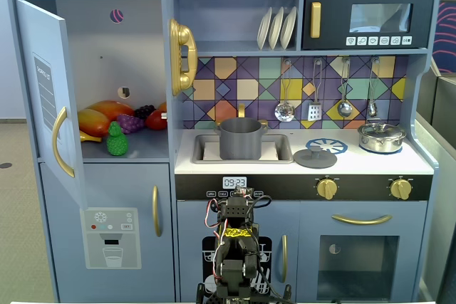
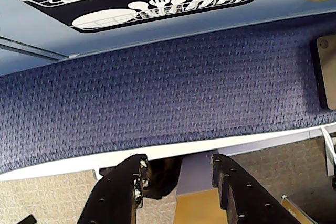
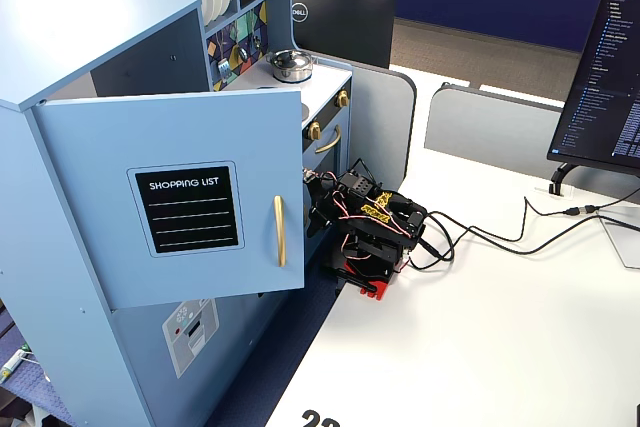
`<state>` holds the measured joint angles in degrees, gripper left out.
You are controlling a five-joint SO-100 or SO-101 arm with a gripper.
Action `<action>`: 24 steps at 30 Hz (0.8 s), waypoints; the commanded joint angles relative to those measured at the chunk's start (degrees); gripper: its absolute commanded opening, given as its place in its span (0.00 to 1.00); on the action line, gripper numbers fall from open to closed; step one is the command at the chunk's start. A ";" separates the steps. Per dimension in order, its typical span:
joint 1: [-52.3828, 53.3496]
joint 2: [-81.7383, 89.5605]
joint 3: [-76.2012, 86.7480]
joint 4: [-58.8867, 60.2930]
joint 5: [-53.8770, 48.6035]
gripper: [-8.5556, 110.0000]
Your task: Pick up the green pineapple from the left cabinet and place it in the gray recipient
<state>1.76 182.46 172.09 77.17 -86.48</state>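
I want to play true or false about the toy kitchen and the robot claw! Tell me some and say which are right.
1. The green pineapple is in the open cabinet. True.
2. The gray pot sits in the sink. True.
3. The claw is holding the pineapple. False: its fingers are apart with nothing between them, up in front of the kitchen.
4. The gray pot has fruit in it. False: it looks empty.
5. The flat lid lies on the counter beside the sink. True.
6. The cabinet door is closed. False: it is swung open.
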 commanded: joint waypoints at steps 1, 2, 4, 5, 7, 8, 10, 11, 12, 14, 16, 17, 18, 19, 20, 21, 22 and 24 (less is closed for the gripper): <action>1.67 -0.35 -0.09 10.55 -1.76 0.07; 1.67 -0.35 -0.09 10.55 -1.76 0.07; 1.67 -0.35 -0.09 10.55 -1.67 0.07; 1.67 -0.35 -0.09 10.55 -1.67 0.07; 1.67 -0.35 -0.09 10.55 -1.93 0.07; 1.67 -0.35 -0.09 10.55 -2.11 0.07; 0.88 -0.35 -0.09 10.46 -2.99 0.07; -0.26 -0.35 -0.09 10.37 -3.60 0.07; -2.20 -0.35 -0.09 10.11 -4.57 0.07; -8.79 -0.53 -0.09 5.80 -3.25 0.07; -18.02 -0.62 -1.05 -3.08 -0.70 0.07; -22.94 -0.62 -1.93 -8.53 1.14 0.07; -27.42 -0.53 -3.25 -14.24 2.90 0.07; -31.38 -0.44 -4.57 -20.83 3.96 0.07; -34.89 -0.53 -5.89 -28.56 5.36 0.07; -37.35 -0.88 -7.56 -35.16 5.80 0.07; -39.02 -1.67 -9.32 -41.22 4.92 0.07; -42.10 -4.13 -14.59 -48.78 3.87 0.07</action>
<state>-33.40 180.79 167.08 46.85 -82.97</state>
